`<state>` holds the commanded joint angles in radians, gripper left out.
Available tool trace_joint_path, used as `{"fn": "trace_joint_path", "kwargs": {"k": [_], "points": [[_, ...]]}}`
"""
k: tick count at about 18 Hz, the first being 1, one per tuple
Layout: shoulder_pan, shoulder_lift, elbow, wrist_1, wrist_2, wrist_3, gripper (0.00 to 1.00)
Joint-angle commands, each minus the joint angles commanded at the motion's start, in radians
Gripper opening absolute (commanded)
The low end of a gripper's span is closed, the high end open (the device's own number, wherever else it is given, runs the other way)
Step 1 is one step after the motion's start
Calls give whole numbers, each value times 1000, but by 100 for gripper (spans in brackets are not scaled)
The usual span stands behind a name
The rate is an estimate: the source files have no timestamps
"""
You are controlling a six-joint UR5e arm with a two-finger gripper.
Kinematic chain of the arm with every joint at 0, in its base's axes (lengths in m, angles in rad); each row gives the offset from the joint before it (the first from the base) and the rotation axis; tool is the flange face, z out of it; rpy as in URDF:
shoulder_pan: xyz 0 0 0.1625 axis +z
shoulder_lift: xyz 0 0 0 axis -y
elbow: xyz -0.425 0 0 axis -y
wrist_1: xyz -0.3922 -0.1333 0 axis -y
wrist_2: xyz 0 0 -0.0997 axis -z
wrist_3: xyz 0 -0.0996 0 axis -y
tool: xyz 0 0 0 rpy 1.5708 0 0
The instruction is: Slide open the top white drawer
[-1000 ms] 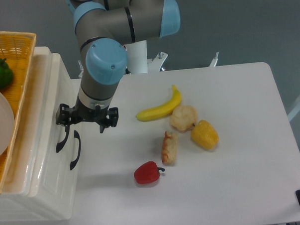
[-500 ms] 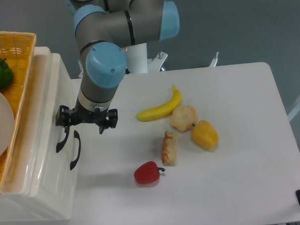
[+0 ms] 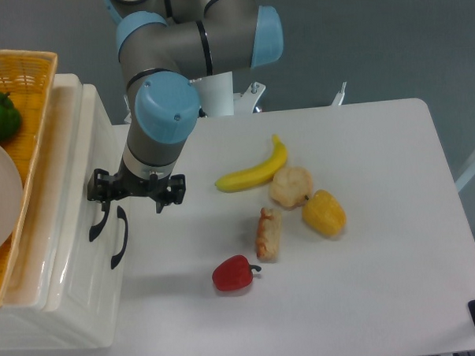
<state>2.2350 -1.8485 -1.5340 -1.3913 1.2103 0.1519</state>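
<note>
Tool (image 3: 137, 200) is holding still beside the top white drawer (image 3: 75, 256) — its grip state I cannot tell — near the black handles, drawer seemingly unopened.

Bare tabletop (image 3: 378, 140) was seen right of the top white drawer (image 3: 71, 256), running from its ribbed front out to the red pepper (image 3: 232, 273). Farther right of the drawer front, passage was blocked by a cluster: banana (image 3: 254, 171), pastry (image 3: 267, 233), a pale lumpy item (image 3: 291, 186) and yellow pepper (image 3: 324, 213). Directly at the drawer front, the space by the handles was occupied by the gripper (image 3: 136, 198)
</note>
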Motion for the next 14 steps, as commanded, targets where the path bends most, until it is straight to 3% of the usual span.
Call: {"fn": "trace_joint_path", "kwargs": {"k": [14], "points": [[-2, 0, -2, 0, -9, 2, 100]]}}
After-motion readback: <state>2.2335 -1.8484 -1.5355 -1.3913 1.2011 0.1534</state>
